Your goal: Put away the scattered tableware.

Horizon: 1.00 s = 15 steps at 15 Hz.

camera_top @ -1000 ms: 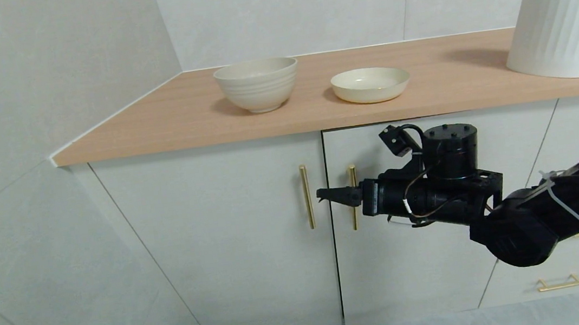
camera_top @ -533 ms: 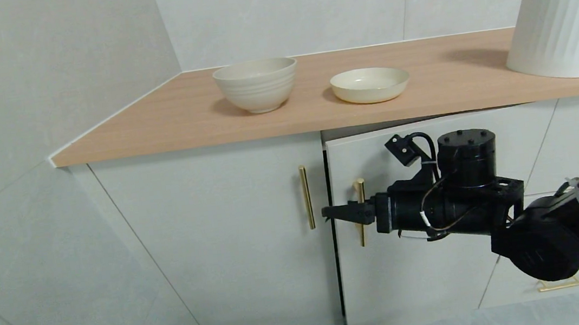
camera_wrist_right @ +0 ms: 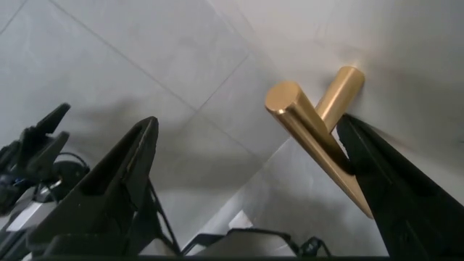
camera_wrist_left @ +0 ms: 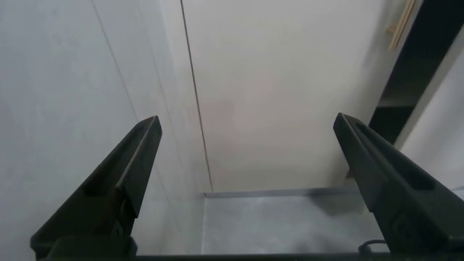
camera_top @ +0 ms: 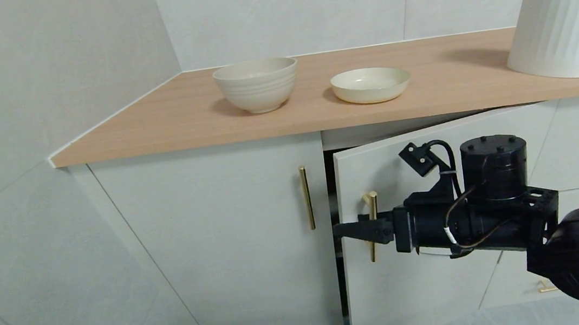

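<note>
Across the head view runs the wooden countertop [camera_top: 450, 89], which carries the tableware to be put away. Below it the right cabinet door [camera_top: 391, 292] stands partly ajar, with a dark gap between it and the closed left cabinet door [camera_top: 221, 235]. A ribbed white container [camera_top: 561, 11] stands at the counter's right end, well apart from the deep bowl [camera_top: 256, 84] and the shallow dish [camera_top: 370, 84], which sit side by side, untouched, directly above the cabinet. The right gripper [camera_top: 346, 229] lies level across the brass handle [camera_top: 372, 202] of the open door. The step in hand appears to be opening the cabinet, with all stowing left to do. To do it well, the pull should follow the door's arc about its hinge on the right. The finger should be kept hooked behind the bar, which seems free to slip off, and the door should open wide enough for the bowl to pass. The head view gives the gap and the tableware, but not the jaw spacing. The right wrist view supplies it: the jaws are spread wide, and the bar rests against one finger, unclamped. The left wrist view shows the left gripper [camera_wrist_left: 246, 119], its jaws likewise wide apart and holding nothing, facing the closed door, the floor and the cabinet's dark opening.
</note>
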{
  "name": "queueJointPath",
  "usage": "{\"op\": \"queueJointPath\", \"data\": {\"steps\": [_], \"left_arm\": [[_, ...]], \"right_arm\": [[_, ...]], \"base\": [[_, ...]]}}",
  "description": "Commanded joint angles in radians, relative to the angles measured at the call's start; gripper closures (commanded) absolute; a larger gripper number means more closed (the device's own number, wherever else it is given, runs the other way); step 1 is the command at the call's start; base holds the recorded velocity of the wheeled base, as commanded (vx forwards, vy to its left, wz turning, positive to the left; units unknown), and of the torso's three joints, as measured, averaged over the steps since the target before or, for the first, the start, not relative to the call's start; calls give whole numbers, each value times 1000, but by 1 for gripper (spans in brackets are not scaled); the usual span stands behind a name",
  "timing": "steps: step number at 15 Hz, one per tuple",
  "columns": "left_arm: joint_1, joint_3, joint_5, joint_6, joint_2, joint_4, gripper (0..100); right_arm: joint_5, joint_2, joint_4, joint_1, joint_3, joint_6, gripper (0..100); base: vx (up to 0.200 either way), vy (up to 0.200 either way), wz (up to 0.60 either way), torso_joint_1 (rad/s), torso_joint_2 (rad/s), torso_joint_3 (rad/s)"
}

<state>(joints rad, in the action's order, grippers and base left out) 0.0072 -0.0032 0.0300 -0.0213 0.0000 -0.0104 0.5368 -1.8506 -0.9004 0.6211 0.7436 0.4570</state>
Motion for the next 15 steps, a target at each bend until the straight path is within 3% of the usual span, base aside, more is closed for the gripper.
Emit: {"op": "queueJointPath", "data": {"steps": [1,2,4,8,9,10,11,13,14,15], "left_arm": [[0,2,2,-6,0,0,0],[0,2,7,-20,0,1,0],[0,-6,11,-82,5,3,0],[0,-228,114,-82,215,64,0],[0,-276,159,-83,319,64,0],[-1,-371,249,-83,514,61,0],[-1,-423,277,-83,623,60,0],[-43,-491,281,-83,775,56,0],[-151,-552,281,-78,891,49,0],[-207,-571,281,-66,946,30,0]], "right_arm": [[2,48,-2,11,-23,0,0],[3,73,-2,22,-35,0,0],[28,111,-2,29,-61,-3,0],[35,156,-2,39,-102,-3,0],[35,169,-2,39,-116,-3,0],[37,192,-2,40,-132,-3,0],[37,205,-2,40,-139,-3,0],[42,220,-2,42,-159,-3,0],[49,235,-2,45,-181,-3,0],[52,245,-2,48,-191,-3,0]], "base": [[0,0,0,0,0,0],[0,0,0,0,0,0],[0,0,0,0,0,0],[0,0,0,0,0,0],[0,0,0,0,0,0],[0,0,0,0,0,0],[0,0,0,0,0,0],[0,0,0,0,0,0],[0,0,0,0,0,0],[0,0,0,0,0,0]]}}
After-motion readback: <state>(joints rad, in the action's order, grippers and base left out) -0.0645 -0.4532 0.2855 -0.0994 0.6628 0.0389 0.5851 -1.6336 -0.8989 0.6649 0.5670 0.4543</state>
